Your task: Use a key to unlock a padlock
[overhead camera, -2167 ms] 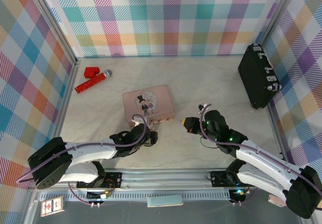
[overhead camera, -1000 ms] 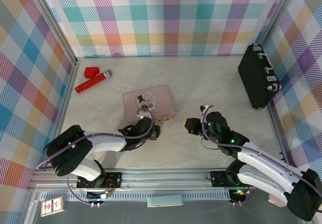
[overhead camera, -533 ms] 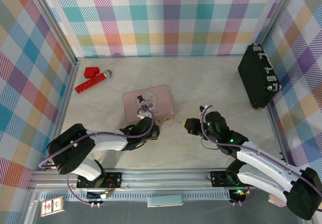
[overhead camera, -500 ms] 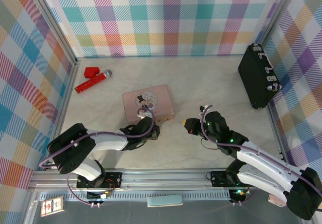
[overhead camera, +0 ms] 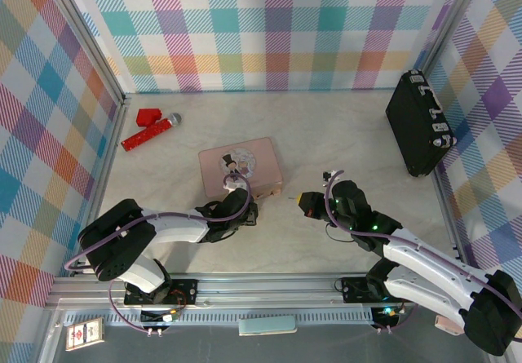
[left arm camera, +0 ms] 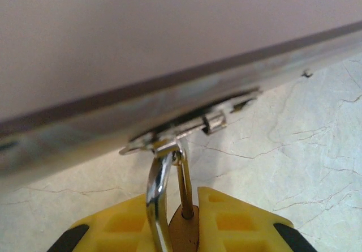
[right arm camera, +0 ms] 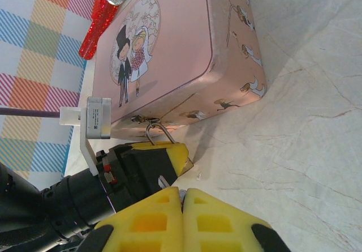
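Left end effector is pinching the little brass padlock between its yellow pads, low over the marbled tabletop. The padlock's long axis runs near to far. Its shiny silver shackle points far, hooked through the metal clasp of the pink tin. Right end effector, pads pressed together, sits just to the right.

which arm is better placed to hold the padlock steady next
Left. The left claw is at the front of the pink tin, with yellow pads on either side of the brass padlock hanging from the clasp. The right claw is shut and stands apart from it.
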{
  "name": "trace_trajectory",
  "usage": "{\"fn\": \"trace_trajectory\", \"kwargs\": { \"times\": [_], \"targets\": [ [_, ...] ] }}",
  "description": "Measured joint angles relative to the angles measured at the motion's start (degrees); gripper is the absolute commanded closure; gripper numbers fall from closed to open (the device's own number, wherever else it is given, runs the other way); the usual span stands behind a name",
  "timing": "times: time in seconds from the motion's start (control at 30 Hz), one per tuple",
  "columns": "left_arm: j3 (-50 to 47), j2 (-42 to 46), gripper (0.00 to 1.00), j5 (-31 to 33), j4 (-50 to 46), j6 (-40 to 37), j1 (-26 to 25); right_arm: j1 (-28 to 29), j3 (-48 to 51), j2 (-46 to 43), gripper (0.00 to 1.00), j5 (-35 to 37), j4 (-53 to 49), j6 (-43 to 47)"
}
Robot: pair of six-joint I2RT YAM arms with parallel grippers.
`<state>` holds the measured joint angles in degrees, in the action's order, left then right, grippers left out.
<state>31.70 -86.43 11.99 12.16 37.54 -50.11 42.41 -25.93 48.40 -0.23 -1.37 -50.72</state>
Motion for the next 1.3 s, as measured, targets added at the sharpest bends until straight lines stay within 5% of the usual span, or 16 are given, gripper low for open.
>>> {"fn": "trace_trajectory", "kwargs": {
  "times": [0.77, 1.3],
  "targets": [
    [3.7, 3.6, 0.88, -1.4, -11.9, 5.0, 0.0, 0.0, 2.4, 7.6, 1.00, -2.6, 3.9, -5.9],
    [6.1, 4.4, 0.87, -5.4, -17.1, 9.7, 2.0, 9.1, 5.5, 22.2, 1.00, -1.0, 18.1, -11.5]
  ]
}}
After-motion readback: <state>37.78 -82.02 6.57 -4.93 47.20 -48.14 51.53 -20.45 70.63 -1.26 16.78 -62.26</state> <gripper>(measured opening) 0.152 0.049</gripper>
